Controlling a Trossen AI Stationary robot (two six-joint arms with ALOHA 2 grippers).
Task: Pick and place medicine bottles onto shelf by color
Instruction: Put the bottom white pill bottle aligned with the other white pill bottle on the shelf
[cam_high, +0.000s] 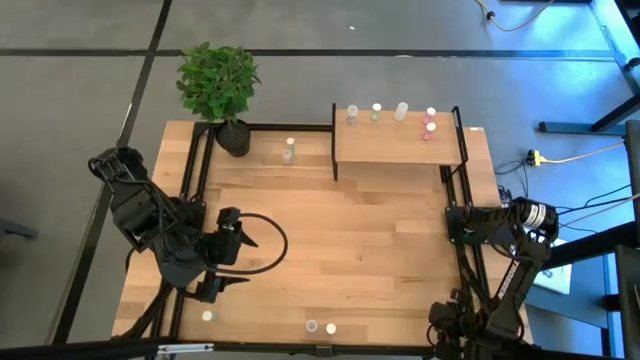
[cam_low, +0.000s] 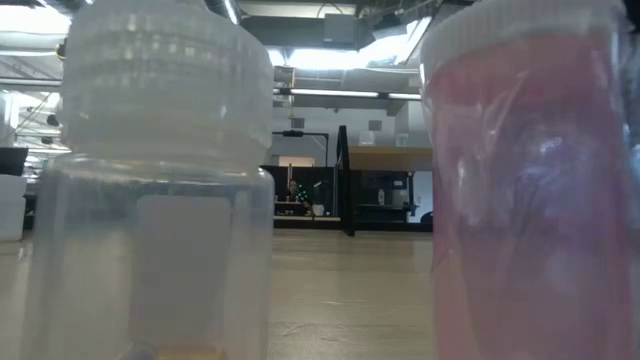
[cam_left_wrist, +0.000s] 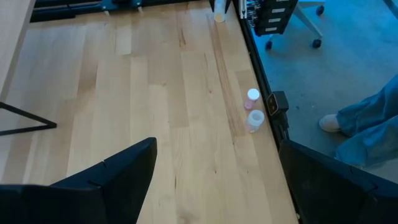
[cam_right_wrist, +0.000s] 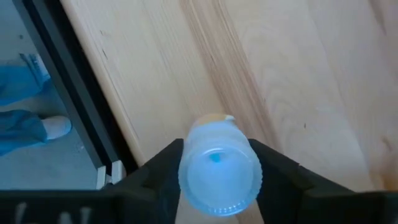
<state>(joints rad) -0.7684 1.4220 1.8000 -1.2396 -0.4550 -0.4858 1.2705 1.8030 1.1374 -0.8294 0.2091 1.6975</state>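
Wooden table carries shelf, bottles, plant.

Two dark robot arms, with a person's legs at the table edge

The left arm is matt black, built of blocky angular housings, with a thick black cable looping out from it in a wide curve. The right arm is the same black, with a round silver-grey joint cap and thin cables trailing off to the right. The left gripper shows broad, flat, wedge-shaped black fingers. Beyond the table, a person wears loose blue trousers and a white shoe.
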